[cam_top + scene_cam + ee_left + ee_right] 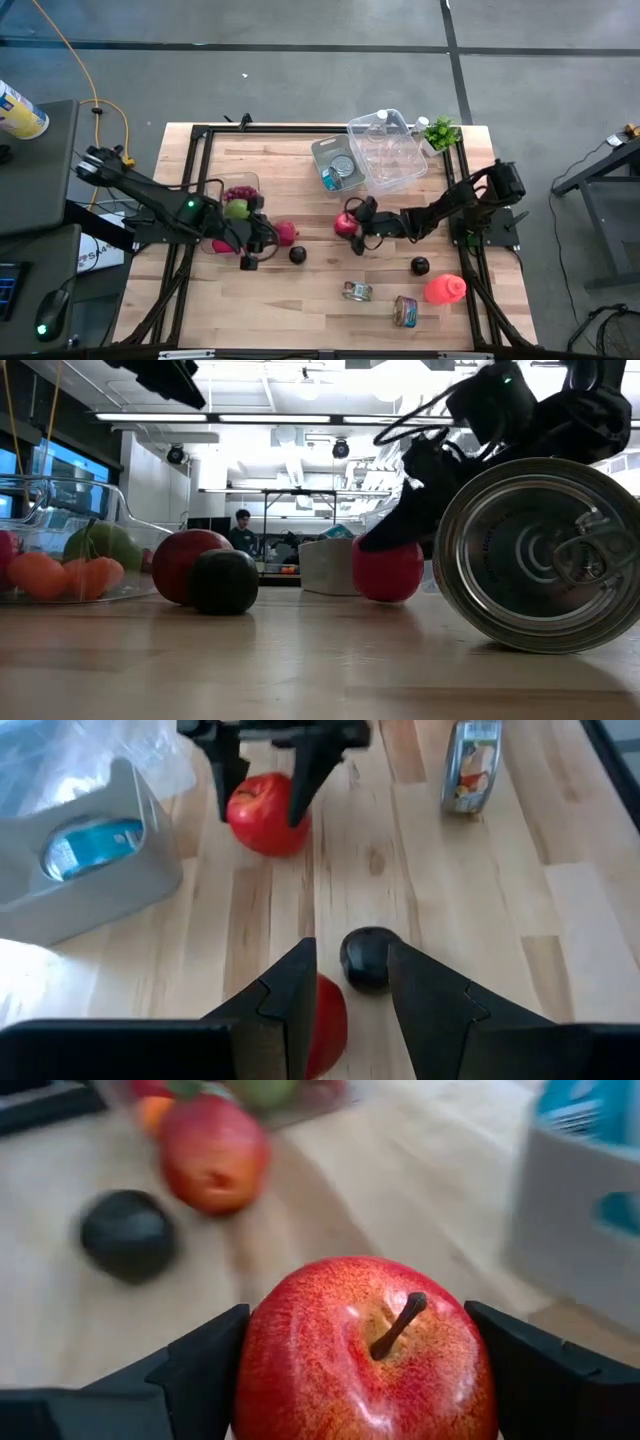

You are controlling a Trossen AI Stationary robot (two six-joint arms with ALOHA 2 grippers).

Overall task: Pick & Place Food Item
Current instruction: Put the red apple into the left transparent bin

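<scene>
A red apple [365, 1350] with a brown stem stands on the table's middle [345, 224], and my right gripper [354, 228] is shut on it, reaching in from the right. My left gripper [350, 990] is open and hovers over a second red apple [285, 233] and a dark avocado [297, 254], which rest on the wood left of centre. In the left wrist view that apple [325, 1025] shows partly under one finger and the avocado [368, 958] lies just beyond the gap. A clear bowl of fruit [238, 198] stands at the left. My right gripper holds the red apple by its two opposite sides [255, 1370], pinched between the two fingers. The fingers [228, 780] slant down from the table's right side. The apple is upright, stem up, and its underside [388, 596] is on the table.
A grey bin with a can [337, 165] and a clear plastic container [388, 150] stand at the far side, with a green bunch [438, 132] at the far right corner. Two cans [357, 291] [404, 311], another dark fruit [420, 265] and a red item [445, 289] lie near the front right.
</scene>
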